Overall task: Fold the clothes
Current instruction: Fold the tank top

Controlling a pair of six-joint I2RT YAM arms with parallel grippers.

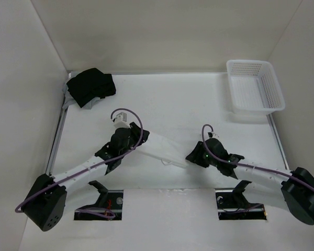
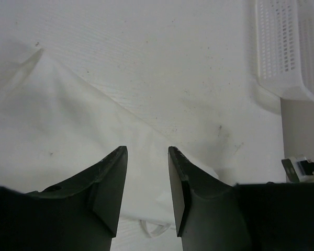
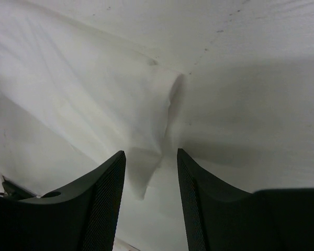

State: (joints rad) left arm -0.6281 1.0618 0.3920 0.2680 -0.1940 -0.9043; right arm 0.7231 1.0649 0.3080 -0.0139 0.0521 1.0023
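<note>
Top external view: the clothes (image 1: pixel 165 149), one thin white garment, lie as a narrow slanting band on the table (image 1: pixel 172 99), between the two arms and close to the near edge.
Left gripper (image 2: pixel 146 157): the fingers stand apart with nothing pinched that I can see. White cloth (image 2: pixel 57 130) shows beneath the gap, and its slanting edge runs up to a corner at the upper left.
Right gripper (image 3: pixel 149 157): the jaws are apart, poised just over a folded end of the garment (image 3: pixel 83 94). A soft flap points into the gap but is not clamped.
Basket (image 1: pixel 256 107): it sits at the far right corner, well apart from the garment.
Black cloth bundle (image 1: pixel 91 86): it sits at the far left corner and looks to play no part in this fold.
Step in hand: as I judge it, the long fold is laid, both claws are free, and a fresh grip at the ends comes next.
Doing it well: each claw should take its end at the very edge and catch every layer. Both should close fully before lifting, then rise together. The band should be kept lightly taut, laid end over end with the edges matched, and let go low.
Risk: with fabric this thin, a claw may catch only the top layer and the fold would open. The white cloth on the white table also makes the edges hard to find.
</note>
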